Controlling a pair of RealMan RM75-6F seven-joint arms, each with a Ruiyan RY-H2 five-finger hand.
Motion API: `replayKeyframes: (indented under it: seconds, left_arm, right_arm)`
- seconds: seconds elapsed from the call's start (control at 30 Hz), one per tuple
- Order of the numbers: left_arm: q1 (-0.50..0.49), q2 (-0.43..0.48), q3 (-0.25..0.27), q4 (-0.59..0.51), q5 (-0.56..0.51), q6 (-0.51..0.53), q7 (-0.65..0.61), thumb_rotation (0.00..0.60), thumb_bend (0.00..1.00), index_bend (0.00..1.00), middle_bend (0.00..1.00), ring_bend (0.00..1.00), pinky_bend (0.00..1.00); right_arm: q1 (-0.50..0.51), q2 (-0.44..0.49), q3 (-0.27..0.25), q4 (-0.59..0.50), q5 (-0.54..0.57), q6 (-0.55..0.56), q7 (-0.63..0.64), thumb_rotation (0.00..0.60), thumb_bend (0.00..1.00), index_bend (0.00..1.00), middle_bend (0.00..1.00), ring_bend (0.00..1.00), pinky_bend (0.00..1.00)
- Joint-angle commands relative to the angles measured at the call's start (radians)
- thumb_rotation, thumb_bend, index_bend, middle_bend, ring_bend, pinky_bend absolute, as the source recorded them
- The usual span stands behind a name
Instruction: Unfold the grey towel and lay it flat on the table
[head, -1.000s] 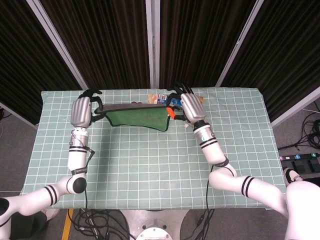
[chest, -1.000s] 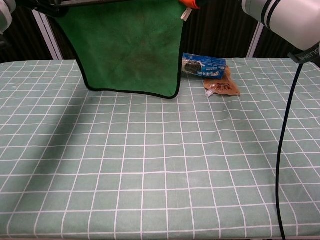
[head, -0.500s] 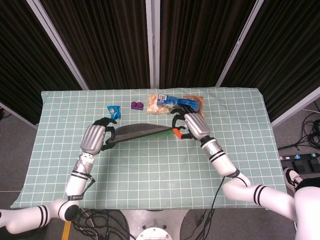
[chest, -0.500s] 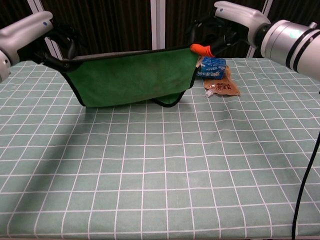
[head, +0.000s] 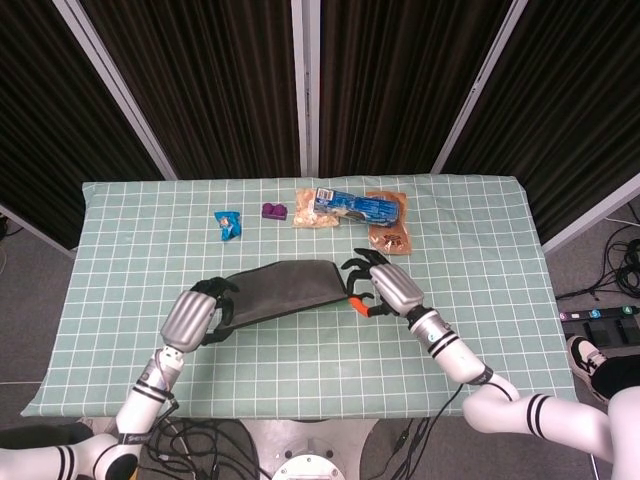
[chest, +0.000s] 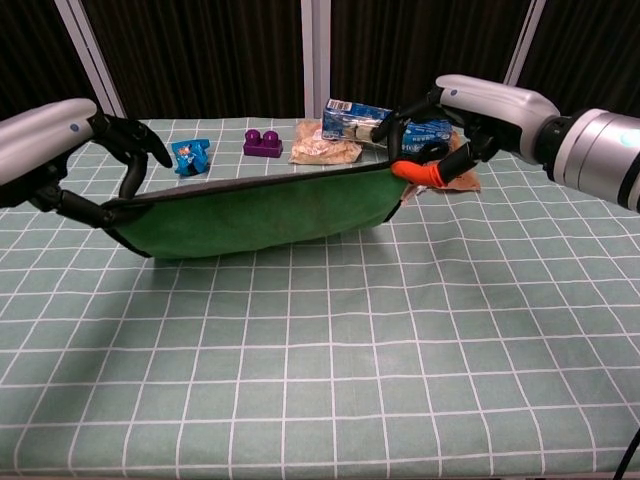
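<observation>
Towel of soft cloth, grey on one face and green on the other with a dark bound edge (head: 285, 290), hangs stretched between your two hands near the middle of the green-and-white checked table (head: 480, 330). In the head view its grey face is up; in the chest view its green face (chest: 270, 212) shows, sagging in a shallow band between the two held ends. Your left hand (head: 196, 312) holds the left end, with its dark fingers (chest: 135, 150) curled over the edge. Your right hand (head: 385, 287) pinches the right end with its orange-tipped thumb (chest: 418, 172), its other fingers arched above.

Judged from these views, the unfolding is done: the cloth shows as one open sheet, with no visible fold. Laying is not finished. The lower edge appears to reach the table, though contact cannot be confirmed, while the upper edge is held above it. What is left is to lower both ends, let the sheet settle flat, and release.

Along the far side lie a blue packet (head: 228, 222), a purple toy block (head: 273, 211), a blue-and-white snack pack (head: 345, 205) and a brown pouch (head: 388, 232), all apart from the towel.
</observation>
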Motion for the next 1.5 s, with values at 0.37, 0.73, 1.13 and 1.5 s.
replayKeyframes:
  seconds: [0.37,0.73,1.13,1.5]
  left_arm:
    - [0.042,-0.014,0.052,0.005,0.048,-0.031,0.033,0.6,0.28,0.65,0.41,0.26,0.29]
    - [0.042,-0.001,0.056,-0.031,0.054,-0.082,0.077,0.6,0.05,0.35,0.32,0.26,0.28]
    - [0.062,0.038,-0.009,-0.058,0.028,-0.042,0.072,0.599,0.0,0.3,0.28,0.24,0.28]
    - [0.124,0.11,-0.129,0.009,-0.177,-0.001,0.022,0.6,0.04,0.3,0.28,0.24,0.28]
  right_arm:
    - [-0.038,-0.051,-0.06,0.036,-0.019,-0.003,-0.036,0.6,0.38,0.68,0.2,0.0,0.0]
    - [-0.073,-0.071,-0.105,0.045,-0.021,-0.008,-0.098,0.419,0.0,0.21,0.05,0.0,0.0]
    - [-0.129,-0.014,-0.084,-0.003,-0.009,0.079,-0.16,0.504,0.0,0.13,0.04,0.0,0.0]
    - [-0.249,0.087,-0.065,-0.027,0.049,0.257,-0.327,0.6,0.08,0.31,0.12,0.0,0.0]
